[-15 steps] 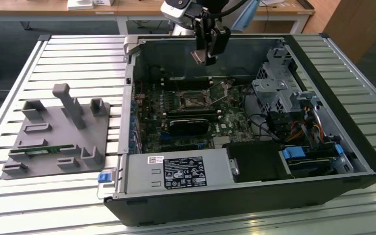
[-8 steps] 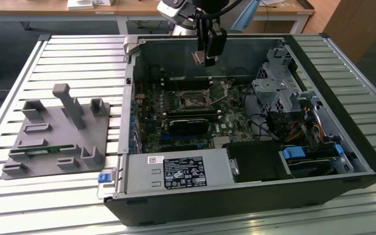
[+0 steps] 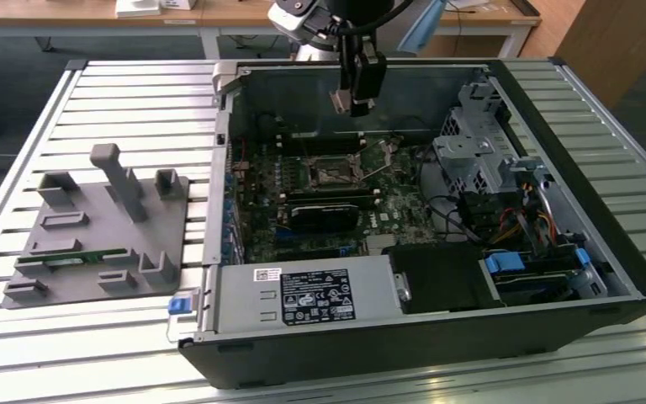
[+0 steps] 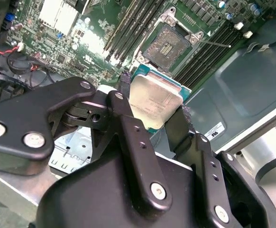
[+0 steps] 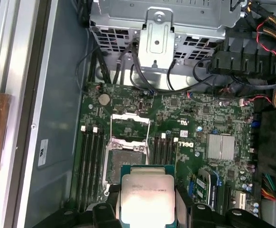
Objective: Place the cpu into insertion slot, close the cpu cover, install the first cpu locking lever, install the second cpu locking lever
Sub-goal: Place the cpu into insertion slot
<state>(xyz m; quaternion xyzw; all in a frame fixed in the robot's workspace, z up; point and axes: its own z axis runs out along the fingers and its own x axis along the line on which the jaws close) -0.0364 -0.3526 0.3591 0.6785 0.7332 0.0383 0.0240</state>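
Gripper [image 4: 154, 98] closed on the cpu [image 5: 147, 197] by two opposite edges, metal top facing both wrist views, held clear above the board. Insertion slot [image 5: 124, 161] exposed, cpu cover [image 5: 130, 127] raised. In the exterior view it lies at 6 o'clock from the gripper, inside the computer case [image 3: 413, 345].

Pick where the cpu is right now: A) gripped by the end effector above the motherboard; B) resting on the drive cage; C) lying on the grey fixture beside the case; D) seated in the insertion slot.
A: both wrist views show the cpu clamped in the end effector, with the insertion slot beneath it empty.
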